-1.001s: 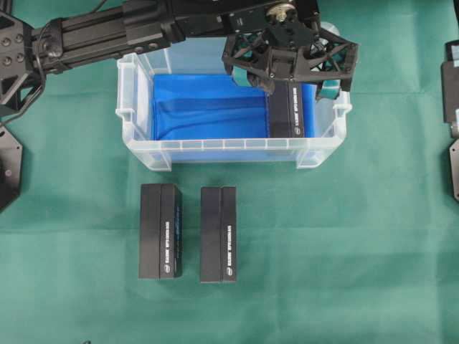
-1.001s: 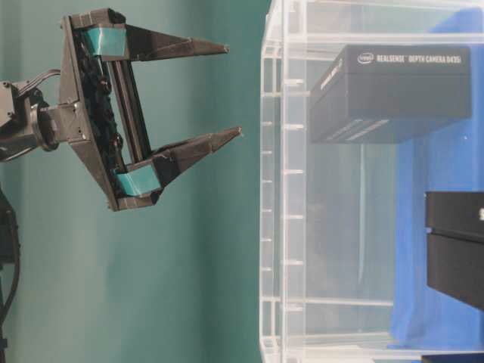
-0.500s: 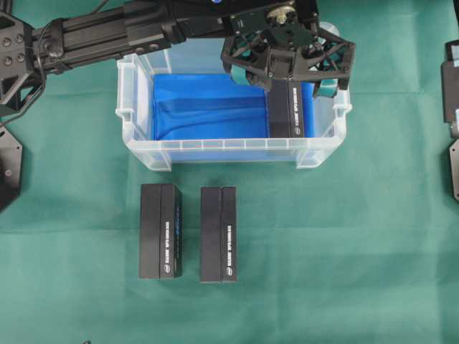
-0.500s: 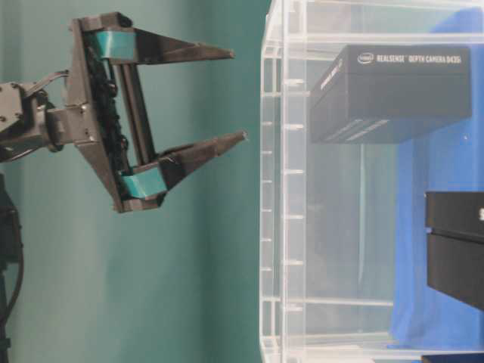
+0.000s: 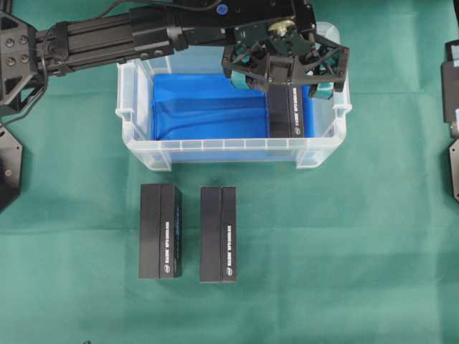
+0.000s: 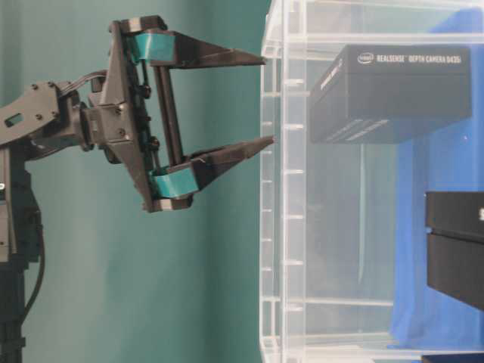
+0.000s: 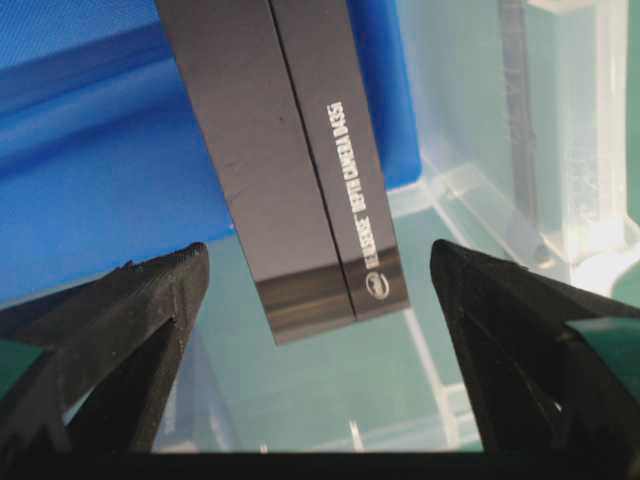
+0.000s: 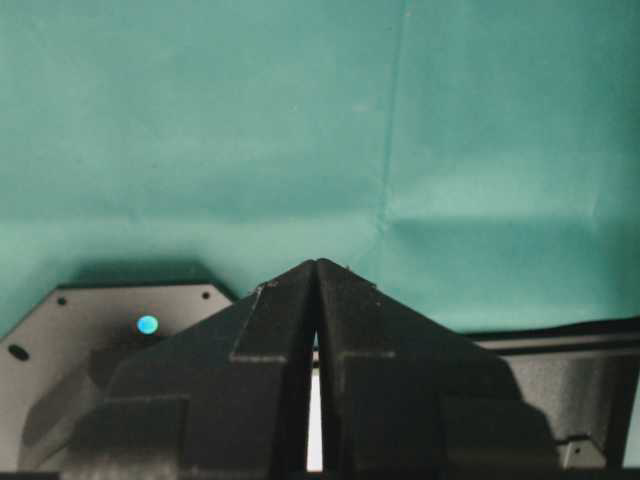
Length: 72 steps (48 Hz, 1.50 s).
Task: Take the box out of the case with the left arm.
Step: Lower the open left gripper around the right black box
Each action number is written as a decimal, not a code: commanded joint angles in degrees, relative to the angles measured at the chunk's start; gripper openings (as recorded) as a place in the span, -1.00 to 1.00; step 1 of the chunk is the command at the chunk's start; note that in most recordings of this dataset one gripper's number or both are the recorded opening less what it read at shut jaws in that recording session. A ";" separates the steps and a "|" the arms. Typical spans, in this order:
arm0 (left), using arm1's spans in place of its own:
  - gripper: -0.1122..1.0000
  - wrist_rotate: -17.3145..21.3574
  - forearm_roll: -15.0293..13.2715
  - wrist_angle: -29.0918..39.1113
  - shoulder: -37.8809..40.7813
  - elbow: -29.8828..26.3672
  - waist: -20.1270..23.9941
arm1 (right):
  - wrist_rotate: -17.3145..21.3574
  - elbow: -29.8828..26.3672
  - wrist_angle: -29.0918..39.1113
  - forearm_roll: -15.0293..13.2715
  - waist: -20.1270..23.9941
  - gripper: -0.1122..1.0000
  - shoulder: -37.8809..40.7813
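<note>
The case (image 5: 215,147) is a clear bin with a blue floor lining (image 5: 208,107). A black box (image 5: 287,118) with white print lies against its right side. My left gripper (image 5: 283,82) hangs open right above the box's far end, one finger on either side of it. In the table-level view the left gripper (image 6: 268,100) has its fingertips at the rim of the case (image 6: 291,227), apart from the box (image 6: 393,94). The left wrist view shows the box (image 7: 290,170) between the spread fingers of the left gripper (image 7: 318,262), untouched. My right gripper (image 8: 316,264) is shut and empty over the green cloth.
Two more black boxes (image 5: 160,231) (image 5: 218,234) lie side by side on the green cloth in front of the case. A further black box (image 6: 454,242) shows at the right edge of the table-level view. The right arm's base (image 5: 452,107) sits at the right edge.
My left gripper has come down toward the case, its fingertips now level with the rim, and stayed open. The boxes and the right arm have not moved.
</note>
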 commanded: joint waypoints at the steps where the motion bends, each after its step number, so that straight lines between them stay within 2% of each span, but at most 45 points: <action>1: 0.93 -0.26 0.35 -1.32 -1.76 0.35 0.35 | 0.00 -0.70 -0.09 -0.18 0.00 -0.81 0.00; 16: 0.93 -1.76 1.85 -8.00 -2.20 4.31 0.62 | 0.18 -0.70 -0.09 -0.18 0.00 -0.81 0.00; 53: 0.93 -3.43 1.76 -14.50 -2.90 13.62 0.53 | 0.18 -0.70 -0.35 -0.09 0.00 -0.81 0.09; 72: 0.93 -4.22 1.67 -16.00 -2.81 14.33 0.26 | 0.18 -0.70 -0.35 -0.09 0.00 -0.81 0.09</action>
